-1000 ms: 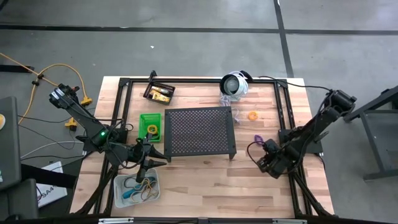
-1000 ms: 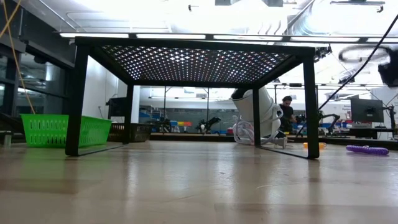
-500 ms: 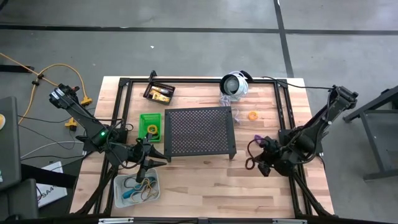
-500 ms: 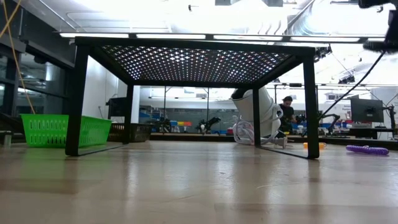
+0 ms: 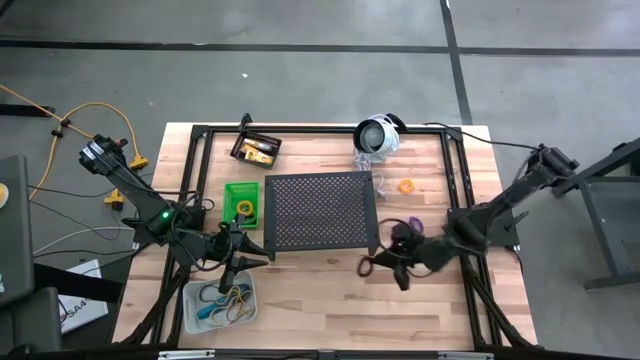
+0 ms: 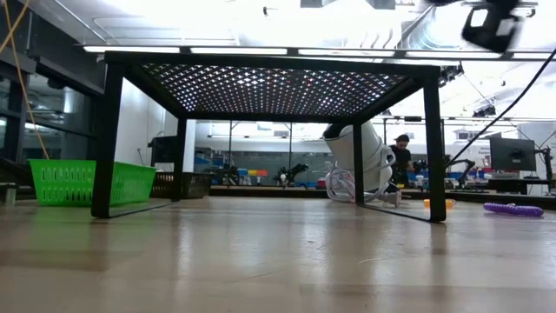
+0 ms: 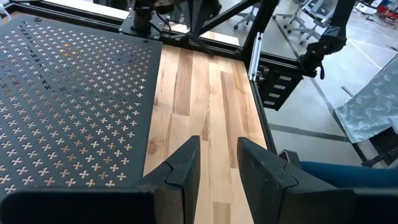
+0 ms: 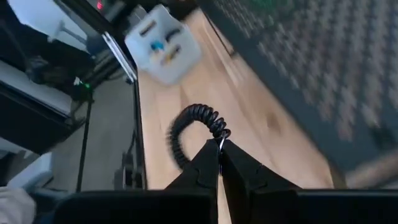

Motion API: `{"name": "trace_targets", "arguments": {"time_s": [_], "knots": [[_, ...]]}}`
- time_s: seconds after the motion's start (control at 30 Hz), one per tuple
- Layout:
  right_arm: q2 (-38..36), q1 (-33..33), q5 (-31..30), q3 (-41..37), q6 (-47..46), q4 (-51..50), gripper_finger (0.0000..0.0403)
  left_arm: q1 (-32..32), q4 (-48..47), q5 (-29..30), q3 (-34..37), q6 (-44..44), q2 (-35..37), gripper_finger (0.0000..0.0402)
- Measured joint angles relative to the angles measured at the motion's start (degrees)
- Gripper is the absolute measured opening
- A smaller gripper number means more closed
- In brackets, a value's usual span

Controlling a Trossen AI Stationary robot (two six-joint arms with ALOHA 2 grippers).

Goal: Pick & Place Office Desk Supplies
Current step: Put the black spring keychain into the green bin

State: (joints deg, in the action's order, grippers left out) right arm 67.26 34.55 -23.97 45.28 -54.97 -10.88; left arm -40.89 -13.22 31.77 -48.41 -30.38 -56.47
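Observation:
My right gripper [image 5: 385,262] hovers above the table, just off the black perforated stand's [image 5: 320,212] near right corner. It is shut on a black coiled loop [image 8: 186,134]. My left gripper [image 7: 217,163] stands open beside the stand's near left corner with nothing between its fingers. On the wood to the right of the stand lie a purple loop [image 5: 413,222] and an orange loop [image 5: 407,186]. The clear bin [image 5: 220,302] with several bands sits at the near left. The green bin [image 5: 241,202] and the black bin [image 5: 256,150] sit at the left. My right gripper pinches the black coiled loop at one spot of its ring [image 8: 219,138] between the free ends of its two fingers. The fingers slant down toward the table's left. The loop sticks out beyond the fingertips, lifted clear of the wood.
A round white-and-silver device [image 5: 377,135] with a cable sits at the far edge behind the stand. A black frame [image 5: 452,170] runs along the table's sides. Bare wood lies between the stand and the table's near edge.
My right gripper has risen and gone toward the table's left, from near the right frame to the stand's near right corner. It has tipped from pointing steeply down to a shallower slant and rolled. It carries the black coiled loop, which stays clear of the table.

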Motion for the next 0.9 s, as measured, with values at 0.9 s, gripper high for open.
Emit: {"name": "trace_targets", "arguments": {"time_s": [0.9], "knots": [[8.1, -20.3, 16.9, 2.7, 29.0, 20.3, 0.0003, 0.0, 0.0, 0.0, 0.0, 0.0, 0.0, 0.0102]]}}
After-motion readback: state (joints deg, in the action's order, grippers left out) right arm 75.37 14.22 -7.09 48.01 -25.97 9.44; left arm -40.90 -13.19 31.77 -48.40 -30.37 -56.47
